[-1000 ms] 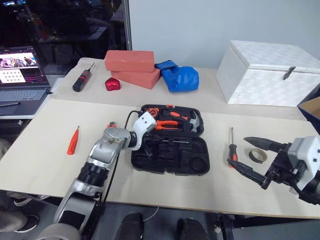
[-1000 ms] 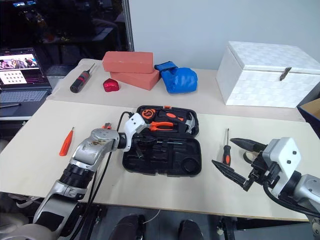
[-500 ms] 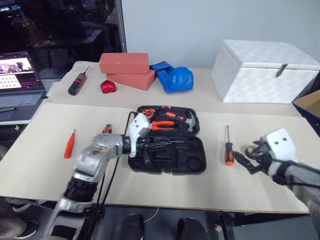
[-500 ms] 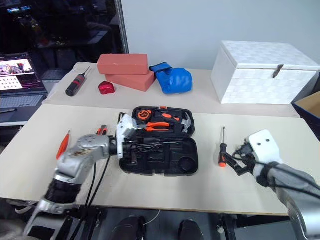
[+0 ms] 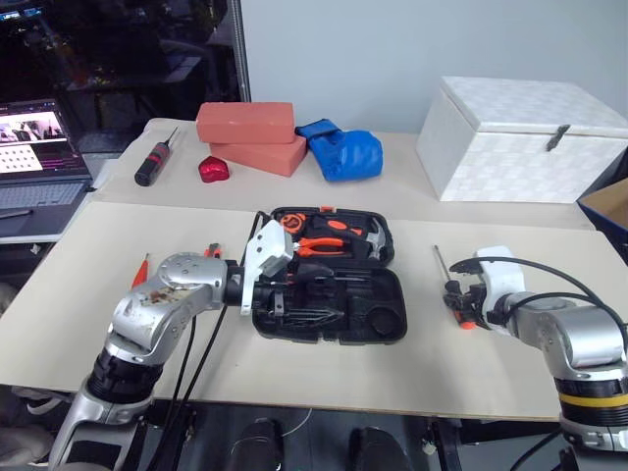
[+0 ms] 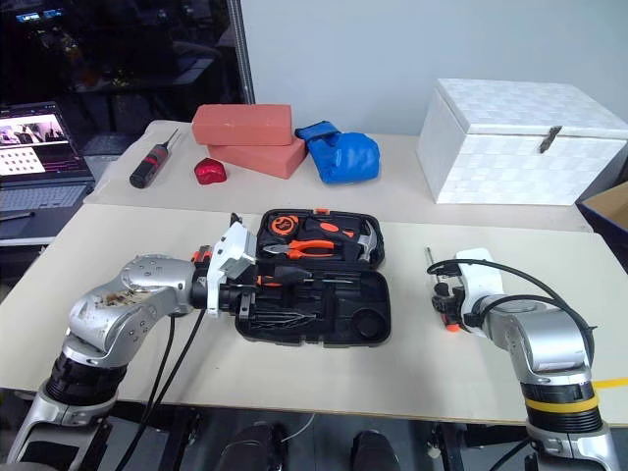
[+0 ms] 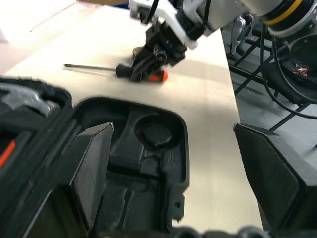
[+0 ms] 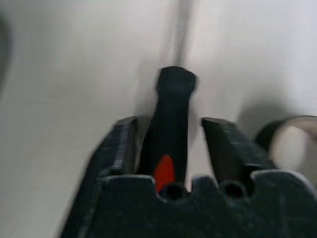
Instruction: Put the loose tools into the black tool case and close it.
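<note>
Between the right gripper's [image 8: 171, 144] two black fingers lies the handle of a slim orange-and-black screwdriver [image 5: 451, 287], flat on the table [image 5: 88, 294] to the right of the black tool case [image 5: 329, 285]. One finger looks to be against the handle, while a narrow gap shows beside the other — I read this as a grip closing but not yet tight, so I would not call the tool held. Just beside that gripper sits the small tape roll [image 8: 292, 141].

Over at the case's left edge, the left gripper [image 7: 173, 163] hangs with its fingers spread wide and nothing between them, pointing across the moulded lower tray. A screwdriver [image 6: 304, 279] already lies in the tray.

By my judgement the step in hand is picking up the right-hand screwdriver. Next it needs a firm pinch, a clean lift, and a carry to a free slot. Another screwdriver [image 5: 138, 274], the tape roll and what looks like the utility knife [image 5: 211, 251] remain outside — the lid stays open.
</note>
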Controlling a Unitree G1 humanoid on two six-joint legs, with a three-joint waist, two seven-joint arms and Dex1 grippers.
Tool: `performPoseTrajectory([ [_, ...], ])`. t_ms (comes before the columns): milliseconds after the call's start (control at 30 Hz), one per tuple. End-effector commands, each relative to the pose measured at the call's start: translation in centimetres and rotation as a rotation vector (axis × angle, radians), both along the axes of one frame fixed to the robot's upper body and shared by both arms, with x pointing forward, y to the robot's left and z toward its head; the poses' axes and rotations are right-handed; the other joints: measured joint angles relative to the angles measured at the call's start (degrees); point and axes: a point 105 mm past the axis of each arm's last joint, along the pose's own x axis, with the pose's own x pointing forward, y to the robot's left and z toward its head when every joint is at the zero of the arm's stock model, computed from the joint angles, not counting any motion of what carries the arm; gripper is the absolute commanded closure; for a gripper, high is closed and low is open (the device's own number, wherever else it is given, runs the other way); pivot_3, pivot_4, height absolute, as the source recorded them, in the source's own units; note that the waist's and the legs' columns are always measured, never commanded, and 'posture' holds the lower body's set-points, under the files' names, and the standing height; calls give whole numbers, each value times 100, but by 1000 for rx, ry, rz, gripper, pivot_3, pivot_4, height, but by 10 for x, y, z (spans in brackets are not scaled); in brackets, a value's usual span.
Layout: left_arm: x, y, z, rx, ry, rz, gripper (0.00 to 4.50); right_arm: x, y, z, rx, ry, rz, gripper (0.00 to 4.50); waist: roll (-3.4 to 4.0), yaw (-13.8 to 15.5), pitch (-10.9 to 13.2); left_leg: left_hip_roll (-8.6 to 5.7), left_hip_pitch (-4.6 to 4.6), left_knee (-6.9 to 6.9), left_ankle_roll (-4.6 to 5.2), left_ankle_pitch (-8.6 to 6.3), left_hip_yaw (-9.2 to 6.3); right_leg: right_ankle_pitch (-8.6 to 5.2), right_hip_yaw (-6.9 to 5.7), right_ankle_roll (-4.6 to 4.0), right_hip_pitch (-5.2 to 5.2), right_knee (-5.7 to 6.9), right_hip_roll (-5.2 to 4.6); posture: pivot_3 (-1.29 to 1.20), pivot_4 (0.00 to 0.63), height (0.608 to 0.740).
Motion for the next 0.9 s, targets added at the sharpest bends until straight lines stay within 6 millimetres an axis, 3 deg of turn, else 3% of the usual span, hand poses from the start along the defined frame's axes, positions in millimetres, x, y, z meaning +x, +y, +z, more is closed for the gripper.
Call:
performPoseTrajectory([
  [33, 1, 4, 11, -46, -55, 13, 312, 1, -5, 17, -34, -57, 3, 3598, 0, 0, 0, 0, 0, 0, 0, 0, 0, 0, 0, 0, 1, 0, 0, 0, 150, 740],
  [133, 7, 9, 15, -77, -94, 65, 312, 1, -3, 30, -35, -104, 51, 3599, 3, 1, 2, 0, 0, 0, -2, -1, 0, -7, 1, 11, -1, -1, 0, 0, 150, 740],
  [167, 8, 13, 21, -138, -131, 82, 312, 4, 7, 48, -19, -185, 119, 3599, 4, 1, 2, 0, 0, 0, -2, -1, 0, -7, 2, 11, -1, -1, 0, 0, 150, 740],
  [267, -3, 40, 16, -96, -53, 78, 312, -2, 59, 100, 23, -408, 485, 3599, 15, -46, 17, 2, -1, -1, -3, -2, 3, -8, 6, 12, -7, -1, 0, 0, 150, 740],
  [333, -14, 59, 24, -135, 3, 84, 312, -8, 85, 112, 0, -434, 690, 3599, 16, -139, 29, 11, 1, -6, -4, -3, 4, -9, 9, 12, -10, 2, 11, 0, 150, 740],
  [533, -37, 94, 19, -48, 42, 186, 312, -1, 128, 89, -185, -341, 1111, 3599, 15, -157, 45, 18, 12, -9, -46, -29, -1, -20, 12, 0, -34, -4, 16, 0, 150, 740],
  [700, -44, 102, 19, -37, 39, 226, 312, 12, 141, 53, -291, -233, 1298, 3599, 7, -45, 72, 10, -8, -7, -52, -31, 9, -18, 13, 1, -48, -6, -2, 0, 150, 740],
  [900, -51, 102, 18, -27, 28, 252, 312, 21, 142, 31, -312, -121, 1333, 3599, 9, -49, 77, 8, -13, -8, -49, -30, 21, 0, 14, -30, -63, 9, 0, 0, 150, 740],
])
